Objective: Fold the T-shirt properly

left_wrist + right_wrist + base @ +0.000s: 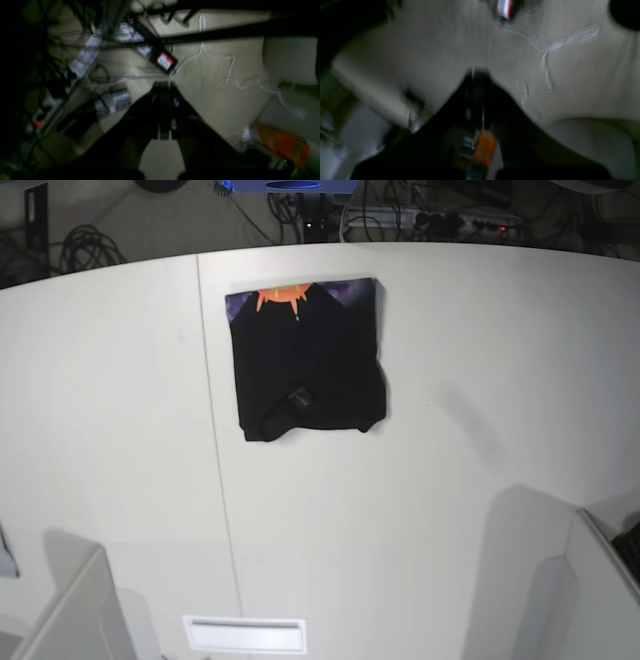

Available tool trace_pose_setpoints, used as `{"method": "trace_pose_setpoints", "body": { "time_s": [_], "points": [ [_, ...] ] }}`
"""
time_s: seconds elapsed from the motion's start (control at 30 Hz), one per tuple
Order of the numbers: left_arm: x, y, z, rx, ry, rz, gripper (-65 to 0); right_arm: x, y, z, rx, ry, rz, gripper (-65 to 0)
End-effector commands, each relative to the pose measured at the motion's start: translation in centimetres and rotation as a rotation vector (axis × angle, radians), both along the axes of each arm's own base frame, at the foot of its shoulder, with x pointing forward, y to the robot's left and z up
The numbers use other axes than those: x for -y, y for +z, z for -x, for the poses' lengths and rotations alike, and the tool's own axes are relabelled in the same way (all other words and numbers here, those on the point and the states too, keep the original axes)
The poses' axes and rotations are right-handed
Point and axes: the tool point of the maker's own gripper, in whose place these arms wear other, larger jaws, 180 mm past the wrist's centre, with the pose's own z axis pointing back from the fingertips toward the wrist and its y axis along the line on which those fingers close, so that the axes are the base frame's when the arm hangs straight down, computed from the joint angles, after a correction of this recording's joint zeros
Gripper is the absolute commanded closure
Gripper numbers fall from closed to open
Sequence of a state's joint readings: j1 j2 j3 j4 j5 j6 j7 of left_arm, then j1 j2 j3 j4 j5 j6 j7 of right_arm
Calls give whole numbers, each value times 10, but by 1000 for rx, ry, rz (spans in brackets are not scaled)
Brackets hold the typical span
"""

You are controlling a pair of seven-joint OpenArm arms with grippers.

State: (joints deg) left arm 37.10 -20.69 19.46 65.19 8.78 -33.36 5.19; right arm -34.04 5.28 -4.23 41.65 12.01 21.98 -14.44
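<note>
The T-shirt (308, 360) lies folded into a rough black rectangle on the white table (480, 380), in the far middle of the base view. A strip of purple and orange print shows along its far edge. Neither arm appears in the base view. In the left wrist view my left gripper (163, 86) is a dark blurred shape with its jaws shut and nothing between them. The right wrist view shows my right gripper (477, 75) the same way, shut and empty. Both wrist cameras look at a pale floor, and the T-shirt is out of their view.
A seam (215, 480) runs down the table left of the shirt. White panels stand at the near left (75, 610) and near right (590, 590) corners. Cables (85, 245) and a power strip (470, 220) lie behind the table. A white cord (225, 62) and a red-labelled box (165, 61) lie on the floor.
</note>
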Motion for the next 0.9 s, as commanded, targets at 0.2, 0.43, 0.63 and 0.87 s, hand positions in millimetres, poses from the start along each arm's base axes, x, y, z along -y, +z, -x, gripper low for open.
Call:
{"method": "trace_pose_setpoints", "body": {
  "time_s": [0.2, 0.43, 0.63, 0.87],
  "points": [
    [-26, -42, 12, -22, 20, -170, 0, -15, -17, 31, 53, -74, 2, 0],
    [-42, -79, 30, -49, 207, -206, 0, -5, -22, 15, 150, -85, 17, 0],
    [-28, -74, 24, 13, 307, -125, 0, -6, -28, -9, 185, -78, 12, 0],
    [-26, -74, 5, 53, 480, -133, 0, 2, -31, -18, 200, -74, 24, 0]
  ]
}}
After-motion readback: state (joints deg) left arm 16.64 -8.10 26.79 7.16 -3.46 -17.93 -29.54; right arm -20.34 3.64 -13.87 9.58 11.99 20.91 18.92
